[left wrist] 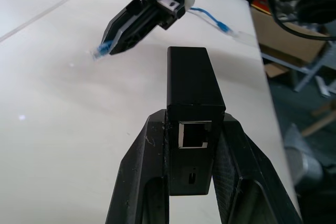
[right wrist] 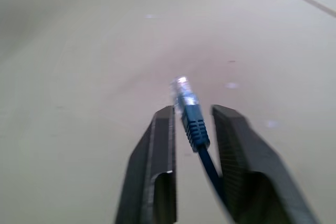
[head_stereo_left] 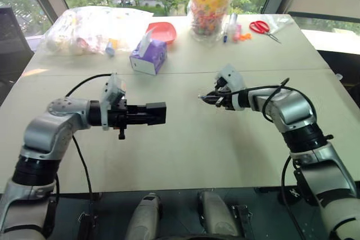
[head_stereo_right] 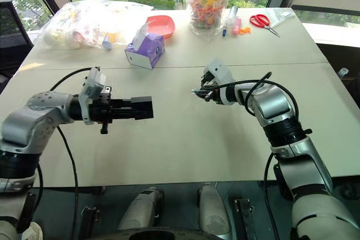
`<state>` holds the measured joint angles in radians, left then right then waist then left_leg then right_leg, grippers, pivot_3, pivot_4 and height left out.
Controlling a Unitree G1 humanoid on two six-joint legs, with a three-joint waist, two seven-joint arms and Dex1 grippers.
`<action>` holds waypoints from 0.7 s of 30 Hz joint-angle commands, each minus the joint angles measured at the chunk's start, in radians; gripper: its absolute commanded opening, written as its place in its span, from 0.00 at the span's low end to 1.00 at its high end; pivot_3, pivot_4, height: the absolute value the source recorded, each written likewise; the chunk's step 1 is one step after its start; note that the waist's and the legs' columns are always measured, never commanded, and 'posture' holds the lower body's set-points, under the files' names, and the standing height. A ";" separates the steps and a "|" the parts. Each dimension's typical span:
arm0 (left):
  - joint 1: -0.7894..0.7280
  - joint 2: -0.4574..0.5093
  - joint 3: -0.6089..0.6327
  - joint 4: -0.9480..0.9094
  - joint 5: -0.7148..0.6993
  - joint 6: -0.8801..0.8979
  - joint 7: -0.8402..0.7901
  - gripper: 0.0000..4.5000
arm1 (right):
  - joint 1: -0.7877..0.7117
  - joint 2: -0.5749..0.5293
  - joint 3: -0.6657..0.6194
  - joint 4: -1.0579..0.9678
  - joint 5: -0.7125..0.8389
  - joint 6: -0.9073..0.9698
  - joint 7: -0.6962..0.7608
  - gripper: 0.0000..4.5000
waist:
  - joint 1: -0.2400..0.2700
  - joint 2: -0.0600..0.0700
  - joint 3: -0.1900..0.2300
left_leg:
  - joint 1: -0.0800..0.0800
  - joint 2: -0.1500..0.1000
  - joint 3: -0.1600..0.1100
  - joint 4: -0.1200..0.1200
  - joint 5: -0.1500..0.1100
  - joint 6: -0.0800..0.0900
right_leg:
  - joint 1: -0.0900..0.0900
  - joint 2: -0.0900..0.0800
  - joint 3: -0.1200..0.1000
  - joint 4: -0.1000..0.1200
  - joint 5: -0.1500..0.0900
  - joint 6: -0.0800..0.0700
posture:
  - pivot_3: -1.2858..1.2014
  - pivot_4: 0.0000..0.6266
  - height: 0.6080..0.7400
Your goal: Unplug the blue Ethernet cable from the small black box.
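My left gripper point(head_stereo_left: 147, 114) is shut on the small black box point(head_stereo_left: 156, 113), holding it level above the table. In the left wrist view the box point(left wrist: 191, 82) stands between my fingers, and its port point(left wrist: 194, 133) is empty. Across a gap, my right gripper point(head_stereo_left: 203, 98) points toward the box. The clear plug of the blue Ethernet cable point(right wrist: 194, 127) lies between the right fingers point(right wrist: 163, 145), which stand apart, and it leans on one of them. The cord point(left wrist: 210, 18) trails back behind the right gripper point(left wrist: 107, 45).
A purple-and-white tissue box point(head_stereo_left: 149, 55) stands on the white table point(head_stereo_left: 185, 155) beyond the grippers. Further back are a red bowl point(head_stereo_left: 162, 31), a clear plastic bag point(head_stereo_left: 95, 29), a jar of sweets point(head_stereo_left: 211, 7) and red scissors point(head_stereo_left: 261, 27).
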<state>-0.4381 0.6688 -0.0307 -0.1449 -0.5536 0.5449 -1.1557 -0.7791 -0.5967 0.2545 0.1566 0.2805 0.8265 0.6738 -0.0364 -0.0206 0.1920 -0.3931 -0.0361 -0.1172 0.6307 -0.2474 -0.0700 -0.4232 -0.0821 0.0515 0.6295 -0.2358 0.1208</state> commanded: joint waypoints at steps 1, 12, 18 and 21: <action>0.005 -0.089 -0.045 0.042 0.113 -0.162 0.088 0.11 | 0.015 -0.007 -0.089 -0.051 -0.010 0.023 -0.049 0.69 | 0.004 0.000 0.000 | 0.000 0.000 0.000 0.000 0.000 0.000 | 0.000 0.000 0.000 0.000 0.000 0.000 | 0.52 0.24 1.00; -0.042 -0.337 -0.092 0.458 0.384 -0.674 0.313 0.11 | 0.267 -0.045 -0.267 -0.500 0.158 0.304 -0.058 1.00 | 0.024 0.000 0.000 | 0.001 0.000 0.000 0.000 0.000 0.000 | 0.001 0.001 0.000 0.000 0.000 0.000 | 0.52 0.24 1.00; -0.061 -0.375 -0.071 0.618 0.434 -0.829 0.398 0.11 | 0.311 -0.006 -0.298 -0.579 0.185 0.369 -0.122 1.00 | 0.022 0.000 0.000 | 0.001 0.000 0.000 0.002 0.000 0.000 | 0.001 0.000 0.000 0.000 0.000 0.000 | 0.52 0.24 1.00; -0.043 -0.390 -0.066 0.640 0.431 -0.837 0.419 0.11 | 0.326 0.010 -0.311 -0.603 0.196 0.390 -0.149 1.00 | 0.023 0.000 -0.001 | 0.001 0.000 0.000 0.002 0.000 0.000 | 0.002 0.000 0.000 0.001 0.000 0.000 | 0.52 0.24 1.00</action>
<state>-0.4849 0.2831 -0.1206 0.5025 -0.1201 -0.2680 -0.7521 -0.4587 -0.5965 -0.0274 -0.4053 0.4582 1.2083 0.5399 -0.0138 -0.0209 0.1913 -0.3919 -0.0361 -0.1174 0.6323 -0.2476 -0.0695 -0.4213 -0.0817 0.0515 0.6299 -0.2355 0.1212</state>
